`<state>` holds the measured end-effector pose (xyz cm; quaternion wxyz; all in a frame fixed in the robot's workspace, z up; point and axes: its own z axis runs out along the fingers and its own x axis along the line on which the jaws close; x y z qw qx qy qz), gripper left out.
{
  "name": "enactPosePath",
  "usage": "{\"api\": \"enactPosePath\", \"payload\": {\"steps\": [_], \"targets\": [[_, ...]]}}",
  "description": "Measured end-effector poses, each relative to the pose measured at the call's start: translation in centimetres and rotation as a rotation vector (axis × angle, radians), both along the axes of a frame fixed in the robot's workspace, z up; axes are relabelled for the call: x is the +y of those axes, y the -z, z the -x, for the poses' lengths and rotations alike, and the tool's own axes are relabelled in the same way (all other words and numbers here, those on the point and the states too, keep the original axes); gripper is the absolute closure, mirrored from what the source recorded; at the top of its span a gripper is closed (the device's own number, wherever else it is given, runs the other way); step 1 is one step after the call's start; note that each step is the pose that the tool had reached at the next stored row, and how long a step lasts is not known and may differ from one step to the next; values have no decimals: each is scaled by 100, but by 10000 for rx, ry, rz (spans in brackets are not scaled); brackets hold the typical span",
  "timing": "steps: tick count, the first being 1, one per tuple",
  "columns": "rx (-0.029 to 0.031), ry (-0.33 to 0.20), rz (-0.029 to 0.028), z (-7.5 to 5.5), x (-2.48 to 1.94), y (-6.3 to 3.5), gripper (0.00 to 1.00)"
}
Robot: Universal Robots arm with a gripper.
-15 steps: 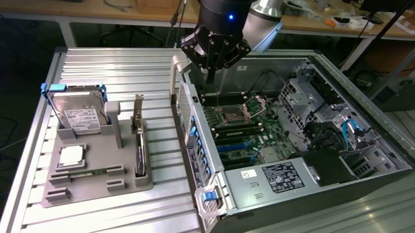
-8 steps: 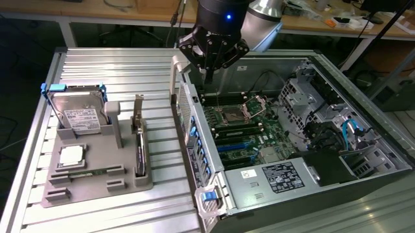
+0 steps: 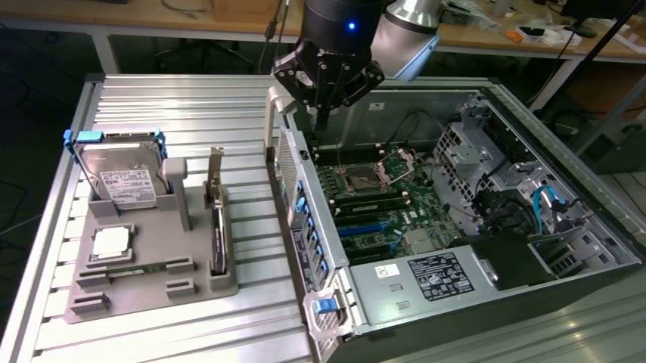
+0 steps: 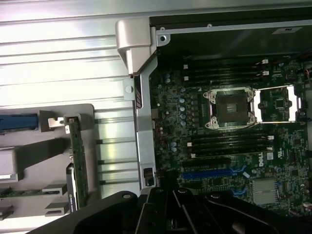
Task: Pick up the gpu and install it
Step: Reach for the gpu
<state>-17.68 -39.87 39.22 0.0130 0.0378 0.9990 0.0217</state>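
The gpu [image 3: 216, 220] is a thin green card with a metal bracket. It stands on edge in a slot of the grey holder [image 3: 151, 291] on the table, at the exterior view's left of the open computer case [image 3: 565, 249]. The wrist view shows the gpu [image 4: 78, 161] edge-on in that holder. My gripper [image 3: 321, 121] hangs over the far end of the case, above the motherboard [image 3: 379, 204], well away from the gpu. Its fingers are shut together with nothing between them. Its black body [image 4: 180, 214] shows in the wrist view.
The holder also carries a silver hard drive [image 3: 123, 184] and a small square chip [image 3: 111, 240]. On the motherboard are an open CPU socket [image 4: 231, 107], memory slots and blue expansion slots [image 4: 209, 173]. The case wall [image 3: 293, 189] stands between holder and board.
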Motion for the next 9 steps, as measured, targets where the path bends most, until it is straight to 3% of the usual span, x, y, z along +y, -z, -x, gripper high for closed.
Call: {"api": "enactPosePath", "payload": {"steps": [9], "targets": [[-1, 0, 0, 38, 0, 1, 89]]}}
